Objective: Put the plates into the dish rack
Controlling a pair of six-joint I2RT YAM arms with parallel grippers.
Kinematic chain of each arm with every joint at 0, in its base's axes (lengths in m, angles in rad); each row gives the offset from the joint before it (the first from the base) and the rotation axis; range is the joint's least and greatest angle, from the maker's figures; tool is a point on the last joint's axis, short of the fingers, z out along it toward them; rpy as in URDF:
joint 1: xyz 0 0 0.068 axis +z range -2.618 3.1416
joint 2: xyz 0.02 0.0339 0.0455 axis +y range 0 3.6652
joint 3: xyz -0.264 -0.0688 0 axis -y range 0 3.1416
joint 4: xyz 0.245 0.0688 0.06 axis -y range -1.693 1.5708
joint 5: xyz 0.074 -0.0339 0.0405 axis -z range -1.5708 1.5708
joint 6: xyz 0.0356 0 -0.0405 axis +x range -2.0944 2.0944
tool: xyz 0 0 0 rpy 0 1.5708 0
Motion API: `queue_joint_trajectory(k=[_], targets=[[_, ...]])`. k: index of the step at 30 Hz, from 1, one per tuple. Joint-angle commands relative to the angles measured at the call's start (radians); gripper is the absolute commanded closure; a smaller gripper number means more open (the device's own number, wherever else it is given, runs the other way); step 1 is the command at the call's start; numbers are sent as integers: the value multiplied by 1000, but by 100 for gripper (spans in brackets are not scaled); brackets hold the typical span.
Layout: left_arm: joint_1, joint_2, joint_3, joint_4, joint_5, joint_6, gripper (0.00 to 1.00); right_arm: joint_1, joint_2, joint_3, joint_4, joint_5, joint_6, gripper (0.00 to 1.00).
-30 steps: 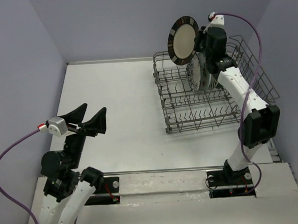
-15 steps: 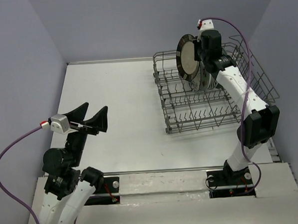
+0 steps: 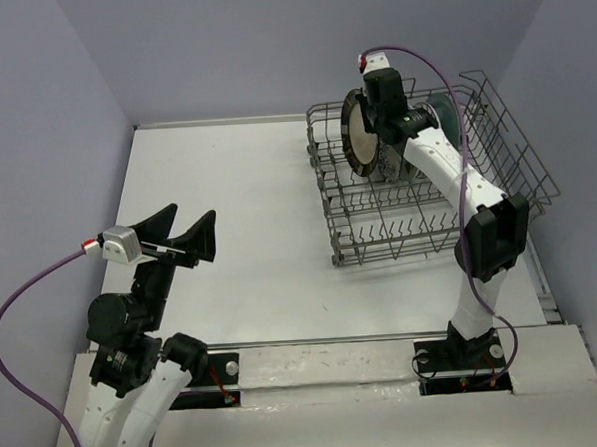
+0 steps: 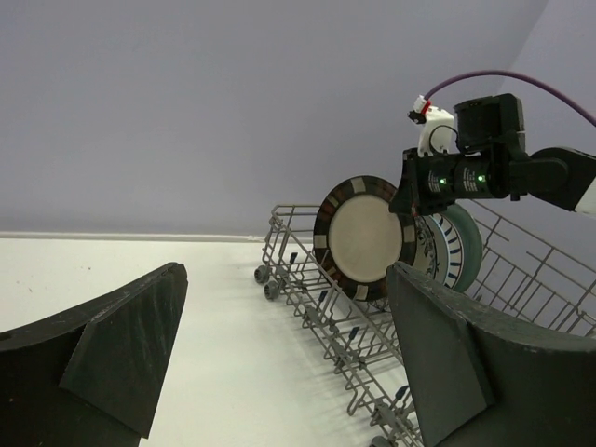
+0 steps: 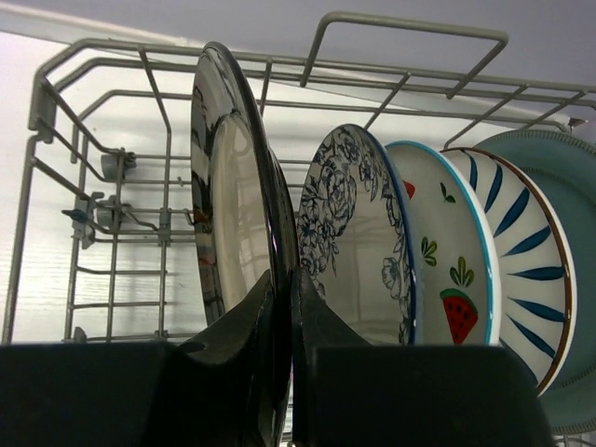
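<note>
The right gripper (image 5: 284, 284) pinches the rim of the dark shiny plate (image 5: 228, 186); the plate is upright at the far end of the dish rack (image 3: 378, 214), just beside the flower plate (image 5: 358, 242). The left gripper (image 3: 191, 217) is spread wide and empty, well apart from the dish rack.

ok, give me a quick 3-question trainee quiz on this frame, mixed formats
1. True or false: the left end effector is shut on a plate.
2. Which plate stands right next to the dark-rimmed plate gripped by the right end effector? A: teal plate. B: floral plate. C: watermelon plate.
3. Fill in: apart from the gripped one, ___ plates stand in the dish rack.
Key: 1 false; 2 B; 3 four.
</note>
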Motion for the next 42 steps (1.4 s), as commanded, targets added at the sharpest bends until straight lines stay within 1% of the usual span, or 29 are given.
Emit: queue_joint_trajectory(k=[1, 7, 15, 16, 18, 20, 22, 25, 27, 28, 30, 32, 33, 35, 36, 38, 39, 40, 41, 42], targets=[[4, 10, -4, 47, -3, 12, 1, 42, 5, 134, 84, 84, -27, 93], [4, 15, -6, 47, 2, 11, 1, 96, 48, 97, 84, 156, -27, 93], [6, 28, -6, 44, -4, 11, 1, 114, 43, 60, 87, 147, 33, 72], [4, 31, -6, 44, -4, 11, 1, 114, 36, 59, 89, 144, 33, 67], [4, 34, -6, 44, -6, 11, 1, 114, 28, 63, 89, 143, 33, 63], [7, 39, -6, 44, -9, 12, 1, 114, 17, 65, 87, 134, 33, 55], [6, 41, -7, 43, -16, 12, 1, 114, -9, 63, 89, 130, 33, 51], [7, 42, -7, 38, -35, 15, 1, 114, -55, 47, 89, 101, 65, 39], [7, 42, -9, 38, -42, 15, 1, 114, -90, 30, 87, 80, 74, 34], [9, 42, -9, 37, -53, 14, 1, 114, -130, 17, 89, 68, 89, 33], [10, 42, -9, 37, -64, 15, 1, 114, -180, -36, 92, 38, 115, 18], [12, 44, -10, 37, -82, 17, 1, 114, -289, -102, 136, 12, 158, 0], [12, 44, -12, 35, -88, 20, 1, 114, -332, -184, 158, -1, 171, 0], [14, 44, -14, 34, -108, 18, 1, 114, -429, -274, 233, -35, 218, 0], [14, 45, -14, 32, -114, 18, 1, 114, -532, -362, 257, -73, 252, 0], [14, 51, -14, 32, -116, 11, 1, 114, -637, -441, 311, -116, 286, 0], [14, 56, -14, 32, -111, 8, 1, 114, -738, -476, 322, -144, 305, 0], [14, 64, -14, 35, -105, -2, 1, 114, -792, -543, 343, -152, 345, 0], [15, 74, -12, 38, -104, -6, 1, 114, -896, -575, 357, -150, 356, 0], [15, 76, -11, 38, -107, -11, 1, 114, -949, -607, 374, -141, 362, 0]])
